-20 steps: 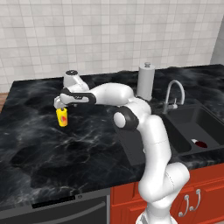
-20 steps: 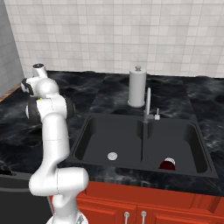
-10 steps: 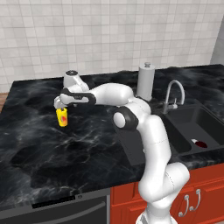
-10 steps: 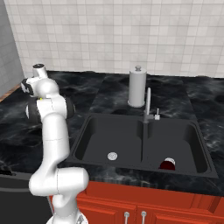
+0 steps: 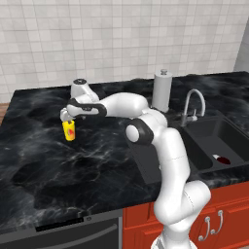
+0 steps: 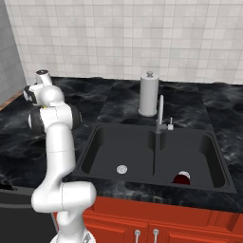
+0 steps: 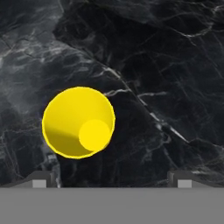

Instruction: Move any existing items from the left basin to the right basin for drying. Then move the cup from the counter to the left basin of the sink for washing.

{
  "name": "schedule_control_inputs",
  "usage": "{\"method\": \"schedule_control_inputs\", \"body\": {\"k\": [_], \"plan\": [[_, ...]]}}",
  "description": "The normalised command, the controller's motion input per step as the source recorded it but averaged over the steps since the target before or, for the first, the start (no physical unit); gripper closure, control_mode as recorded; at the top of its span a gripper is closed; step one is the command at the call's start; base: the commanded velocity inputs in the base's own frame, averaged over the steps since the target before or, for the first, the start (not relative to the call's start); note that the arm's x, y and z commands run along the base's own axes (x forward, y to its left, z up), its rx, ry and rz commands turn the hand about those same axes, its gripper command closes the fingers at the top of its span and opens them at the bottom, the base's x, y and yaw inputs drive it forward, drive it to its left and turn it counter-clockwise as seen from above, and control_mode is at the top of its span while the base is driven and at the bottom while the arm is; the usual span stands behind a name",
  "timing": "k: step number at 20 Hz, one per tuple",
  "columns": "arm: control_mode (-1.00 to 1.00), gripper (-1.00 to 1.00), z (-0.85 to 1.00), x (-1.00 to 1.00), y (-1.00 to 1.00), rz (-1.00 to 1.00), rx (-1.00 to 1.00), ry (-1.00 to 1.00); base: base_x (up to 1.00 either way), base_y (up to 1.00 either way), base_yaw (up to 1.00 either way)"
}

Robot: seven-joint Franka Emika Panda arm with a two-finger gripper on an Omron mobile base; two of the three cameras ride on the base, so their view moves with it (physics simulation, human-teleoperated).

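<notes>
black marble table point(image 5: 44, 160) runs under everything — at your left the yellow cup point(image 5: 70, 130) stands upright, the end effector point(image 5: 67, 118) just above it, fingers spread and off-centre. you're on the cup step: the maroon bowl point(image 6: 181, 178) already lies in the right basin point(image 6: 192, 159). next, centre over the cup, descend, clench.
</notes>
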Motion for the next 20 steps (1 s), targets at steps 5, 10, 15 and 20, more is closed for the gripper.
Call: {"method": "schedule_control_inputs", "body": {"k": [5,10,15,20], "plan": [[-1.0,-1.0,-0.1,0.0,0.0,0.0,0.0,0.0,0.0,0.0,0.0],[-1.0,-1.0,-0.1,0.0,0.0,0.0,0.0,0.0,0.0,0.0,0.0],[-1.0,-1.0,-0.09,0.0,0.0,0.0,0.0,0.0,0.0,0.0,0.0],[-1.0,-1.0,-0.11,0.0,0.0,0.0,0.0,0.01,0.0,0.0,0.0]]}}
